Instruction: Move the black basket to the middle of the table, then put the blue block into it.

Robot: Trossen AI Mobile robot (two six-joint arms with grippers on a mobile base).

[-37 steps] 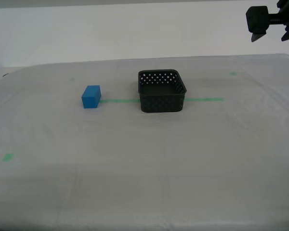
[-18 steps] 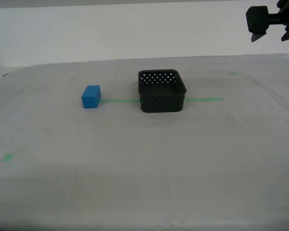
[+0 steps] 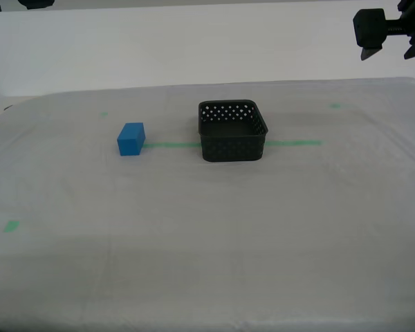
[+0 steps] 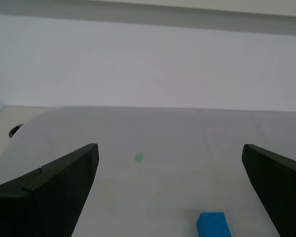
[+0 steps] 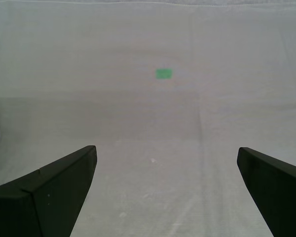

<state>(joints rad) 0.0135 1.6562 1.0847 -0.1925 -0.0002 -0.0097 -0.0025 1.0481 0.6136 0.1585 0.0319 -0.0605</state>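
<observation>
The black basket [image 3: 234, 149] stands empty near the middle of the table [image 3: 194, 228], on the green tape line [image 3: 169, 144]. The blue block [image 3: 131, 139] rests on the table toward the exterior view's left of the basket, a short gap between them. In the second wrist view the blue block [image 4: 213, 224] lies low on the sheeting ahead of my second gripper [image 4: 170, 146], which is open, empty and above the table. My first gripper [image 5: 166, 150] is open too, with only bare sheeting between its fingers.
A dark arm [image 3: 391, 31] hangs high at the exterior view's top right, and another arm part [image 3: 28, 3] shows at its top left. Small green tape marks [image 3: 12, 225] [image 4: 138, 157] [image 5: 163, 73] dot the sheeting. A white wall stands behind the table.
A dark arm part has come into view at the exterior view's top left corner. The basket, the block and the arm at the top right have not moved.
</observation>
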